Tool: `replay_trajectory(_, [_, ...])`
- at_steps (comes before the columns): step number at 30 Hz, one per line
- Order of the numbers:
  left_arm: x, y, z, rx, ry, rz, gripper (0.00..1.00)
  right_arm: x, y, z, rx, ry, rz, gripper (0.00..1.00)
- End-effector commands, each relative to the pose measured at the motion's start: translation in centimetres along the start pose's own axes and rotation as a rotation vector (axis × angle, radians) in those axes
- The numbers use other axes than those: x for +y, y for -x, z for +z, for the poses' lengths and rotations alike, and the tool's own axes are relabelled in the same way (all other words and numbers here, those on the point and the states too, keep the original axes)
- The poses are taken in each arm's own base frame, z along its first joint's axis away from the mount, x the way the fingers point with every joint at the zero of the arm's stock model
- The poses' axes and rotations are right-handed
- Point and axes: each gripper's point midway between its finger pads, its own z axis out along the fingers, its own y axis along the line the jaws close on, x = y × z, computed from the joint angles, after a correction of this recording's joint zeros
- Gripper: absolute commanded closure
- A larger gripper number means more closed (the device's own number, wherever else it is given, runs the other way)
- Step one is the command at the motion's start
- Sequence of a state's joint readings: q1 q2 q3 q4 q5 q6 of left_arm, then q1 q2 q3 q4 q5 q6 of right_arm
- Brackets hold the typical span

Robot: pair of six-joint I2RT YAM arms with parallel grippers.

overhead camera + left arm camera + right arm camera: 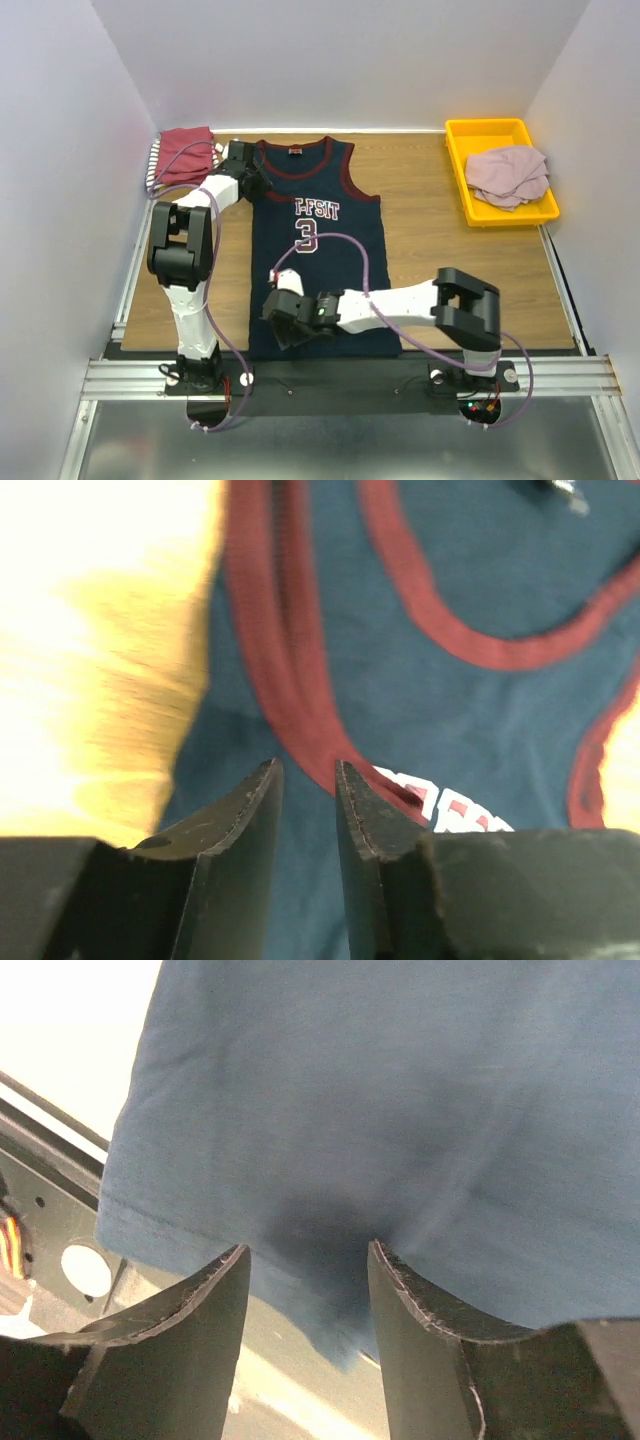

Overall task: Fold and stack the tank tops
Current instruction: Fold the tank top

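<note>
Top external is showing the navy jersey (320, 275) lying flat. Right gripper (307, 1248) is gaping over its hem. Left gripper (307, 764) is sitting near-shut at the armhole, hold unclear.

The navy jersey (320, 275) is smooth, matt knit cloth with maroon trim and a flat white print. The counter (440, 250) shows brown wood grain with a dull sheen. The yellow tray (455, 170) is smooth, slightly glossy plastic. The pink top (508, 175) is soft, crumpled cloth. The left end effector (308, 772) has matt black fingers (245, 830) with rough, scuffed edges. The near rail (350, 375) is brushed metal.
</note>
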State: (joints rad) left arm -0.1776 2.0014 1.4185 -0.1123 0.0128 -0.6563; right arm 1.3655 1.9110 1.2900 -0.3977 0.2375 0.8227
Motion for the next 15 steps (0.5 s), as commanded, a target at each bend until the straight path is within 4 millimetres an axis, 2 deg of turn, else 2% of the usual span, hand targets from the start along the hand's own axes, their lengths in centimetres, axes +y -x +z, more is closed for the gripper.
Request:
replay_trajectory(1, [-7.3, 5.8, -7.6, -0.155, -0.22, 0.079, 0.55, -1.5, 6.9, -5.5, -0.194, 0.013, 0.124, 0.41])
replay_trajectory(3, [-8.5, 6.9, -9.7, -0.189, -0.245, 0.081, 0.55, -3.5, 8.5, -6.7, -0.239, -0.008, 0.164, 0.41])
replay_trajectory(4, [-9.5, 7.3, -11.8, -0.208, -0.271, 0.079, 0.55, -4.3, 10.3, -8.9, -0.289, 0.014, 0.199, 0.41])
replay_trajectory(5, [-9.7, 7.4, -12.7, -0.223, -0.271, 0.077, 0.55, -7.3, 12.2, -9.4, -0.322, -0.023, 0.244, 0.42])
replay_trajectory(6, [-10.0, 7.2, -13.6, -0.233, -0.273, 0.076, 0.55, -9.2, 12.6, -9.8, -0.325, -0.032, 0.268, 0.42])
replay_trajectory(7, [-11.2, 6.6, -15.8, -0.244, -0.305, 0.076, 0.55, -11.0, 14.0, -11.4, -0.36, -0.027, 0.301, 0.42])
replay_trajectory(8, [-10.5, 5.4, -16.0, -0.246, -0.275, 0.077, 0.55, -15.5, 16.0, -12.0, -0.397, -0.08, 0.358, 0.42])
replay_trajectory(9, [-10.7, 4.5, -16.7, -0.247, -0.277, 0.079, 0.55, -17.2, 16.7, -12.4, -0.398, -0.079, 0.382, 0.42])
replay_trajectory(10, [-11.4, 3.7, -18.8, -0.264, -0.305, 0.083, 0.55, -19.1, 17.6, -12.9, -0.407, -0.088, 0.4, 0.42])
replay_trajectory(11, [-11.2, 0.7, -18.8, -0.231, -0.291, 0.092, 0.57, -22.7, 19.2, -13.3, -0.411, -0.095, 0.433, 0.43])
replay_trajectory(12, [-11.3, -1.1, -19.3, -0.212, -0.298, 0.092, 0.58, -24.5, 19.5, -13.1, -0.396, -0.094, 0.452, 0.43])
replay_trajectory(13, [-11.5, -2.0, -21.0, -0.222, -0.329, 0.088, 0.59, -26.2, 20.5, -13.2, -0.407, -0.091, 0.47, 0.44])
replay_trajectory(14, [-11.2, -5.8, -20.9, -0.169, -0.331, 0.125, 0.61, -29.8, 21.4, -13.0, -0.415, -0.099, 0.511, 0.45])
replay_trajectory(15, [-11.3, -7.5, -21.5, -0.15, -0.342, 0.123, 0.62, -30.1, 21.7, -12.6, -0.39, -0.028, 0.518, 0.46])
